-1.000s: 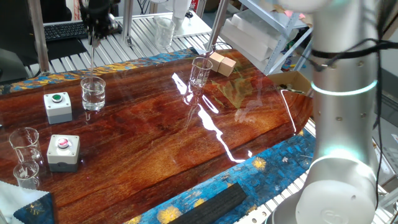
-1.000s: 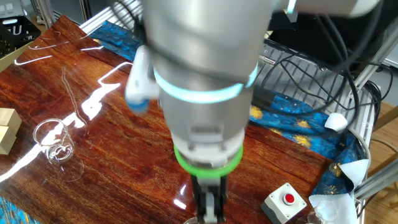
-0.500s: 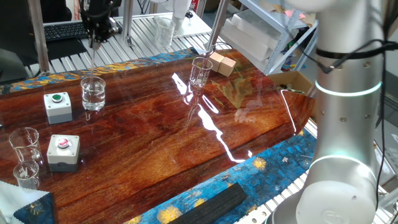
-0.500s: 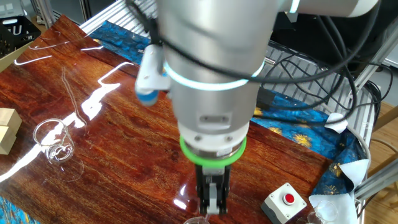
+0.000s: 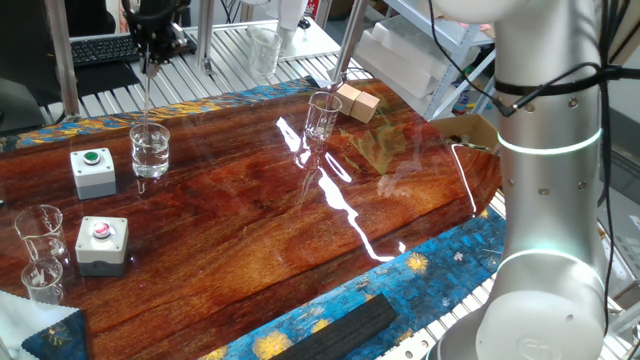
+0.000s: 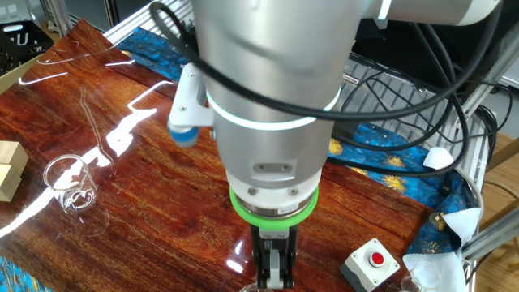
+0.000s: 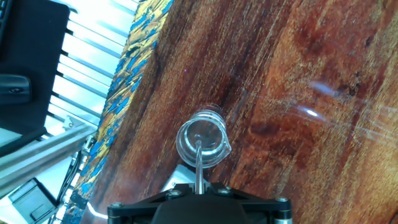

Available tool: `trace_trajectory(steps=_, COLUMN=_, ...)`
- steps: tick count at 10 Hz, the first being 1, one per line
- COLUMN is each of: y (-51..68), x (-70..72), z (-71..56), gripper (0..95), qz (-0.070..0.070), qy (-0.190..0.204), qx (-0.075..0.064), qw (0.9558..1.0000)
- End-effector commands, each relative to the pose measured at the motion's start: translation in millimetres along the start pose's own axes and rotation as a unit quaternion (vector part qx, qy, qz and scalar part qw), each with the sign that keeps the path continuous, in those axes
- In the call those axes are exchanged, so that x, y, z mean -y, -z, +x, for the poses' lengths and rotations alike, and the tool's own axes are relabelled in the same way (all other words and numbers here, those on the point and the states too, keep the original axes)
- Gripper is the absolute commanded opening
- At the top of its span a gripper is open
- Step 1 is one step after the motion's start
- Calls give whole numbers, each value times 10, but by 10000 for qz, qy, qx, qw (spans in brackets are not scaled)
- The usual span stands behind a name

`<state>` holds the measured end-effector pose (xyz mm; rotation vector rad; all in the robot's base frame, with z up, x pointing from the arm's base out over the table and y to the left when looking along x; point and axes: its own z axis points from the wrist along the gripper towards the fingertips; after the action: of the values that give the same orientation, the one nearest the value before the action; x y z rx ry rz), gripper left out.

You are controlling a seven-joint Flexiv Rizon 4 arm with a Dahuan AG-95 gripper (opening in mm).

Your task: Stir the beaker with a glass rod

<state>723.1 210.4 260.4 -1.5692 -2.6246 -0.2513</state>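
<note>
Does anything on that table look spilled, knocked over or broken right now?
Nothing stands out. The beaker stands upright with the glass rod held straight down into it by the pincer. The other glass vessels, such as the tall one, stand upright, and no puddle shows on the wooden table.

Your arm reaches across to the far side, and the wrist with the green ring points straight down. Your gripper (image 5: 150, 62) hangs vertical, the two fingers (image 6: 273, 268) pressed nearly together, pinching a thin stick (image 7: 198, 167) that runs down from between them
</note>
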Motion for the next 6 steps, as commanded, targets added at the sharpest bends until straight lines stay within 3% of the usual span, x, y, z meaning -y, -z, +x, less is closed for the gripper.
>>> trace_trajectory(steps=1, y=-5, x=38, z=9, gripper=0, qz=2, qy=22, qx=8, qw=10000)
trace_trajectory(steps=6, y=-9, x=35, z=10, gripper=0, qz=67, qy=-44, qx=200, qw=9998)
